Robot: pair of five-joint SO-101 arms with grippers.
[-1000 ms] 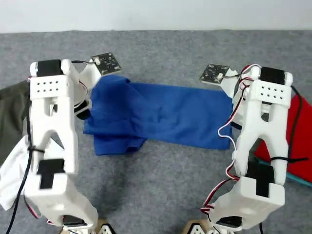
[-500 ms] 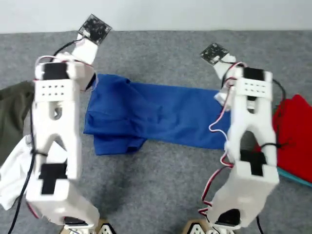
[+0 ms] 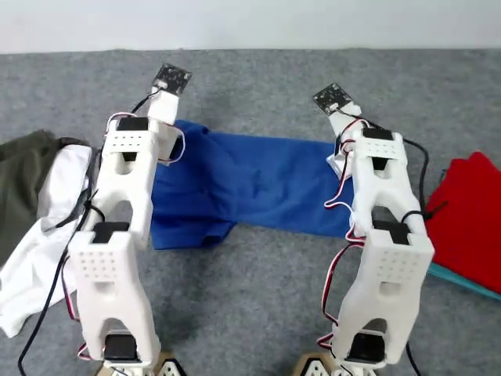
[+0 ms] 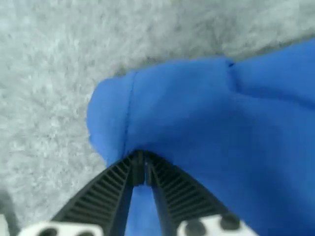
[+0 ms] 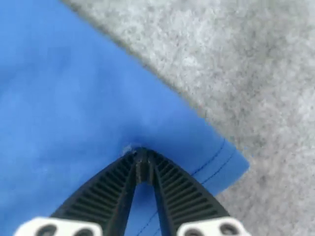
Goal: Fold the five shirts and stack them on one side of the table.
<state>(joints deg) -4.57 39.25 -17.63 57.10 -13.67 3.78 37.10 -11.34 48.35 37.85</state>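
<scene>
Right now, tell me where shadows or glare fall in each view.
High view: even light, no glare, faint shadows along folds of the blue shirt. Left wrist view: cloth darkens slightly where the left gripper pinches it. Right wrist view: a small dark patch at the right gripper.

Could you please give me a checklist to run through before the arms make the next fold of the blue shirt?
1. Left gripper shut on an edge of the blue shirt: ok.
2. Right gripper shut on the blue shirt near a corner: ok.
3. Blue shirt lying flat: not ok, its near left part is bunched.
4. Both grips catch every layer: cannot tell.
5. White shirt folded: not ok, it lies crumpled.
</scene>
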